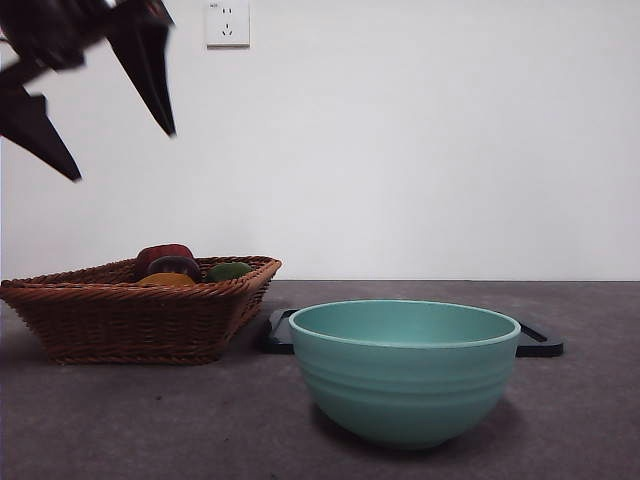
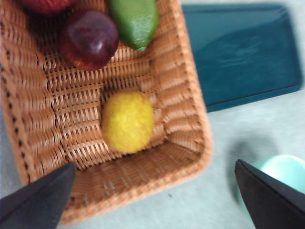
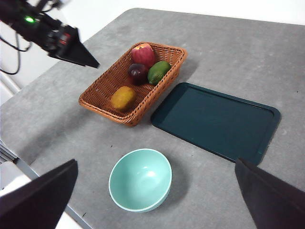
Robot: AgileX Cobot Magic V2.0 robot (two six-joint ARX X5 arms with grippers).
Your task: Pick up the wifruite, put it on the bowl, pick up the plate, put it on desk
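Note:
The wifruite (image 2: 127, 121), a small orange-yellow rounded fruit, lies in the brown wicker basket (image 2: 188, 90); it also shows in the right wrist view (image 3: 123, 97) and the front view (image 1: 167, 280). My left gripper (image 2: 154, 163) is open and empty, hanging above the basket's near end, at the top left of the front view (image 1: 123, 155). The teal bowl (image 1: 405, 380) stands empty in front of the dark green plate (image 3: 214, 119). My right gripper (image 3: 156, 161) is open and empty, high above the table off to the side of the bowl (image 3: 140, 180).
The basket (image 1: 130, 320) also holds a red apple (image 3: 143, 54), a dark purple-red fruit (image 2: 89, 38) and a green fruit (image 2: 135, 19). The flat rectangular plate (image 1: 540, 340) lies on the grey desk (image 3: 228, 47) right of the basket. A wall socket (image 1: 227, 22) is behind.

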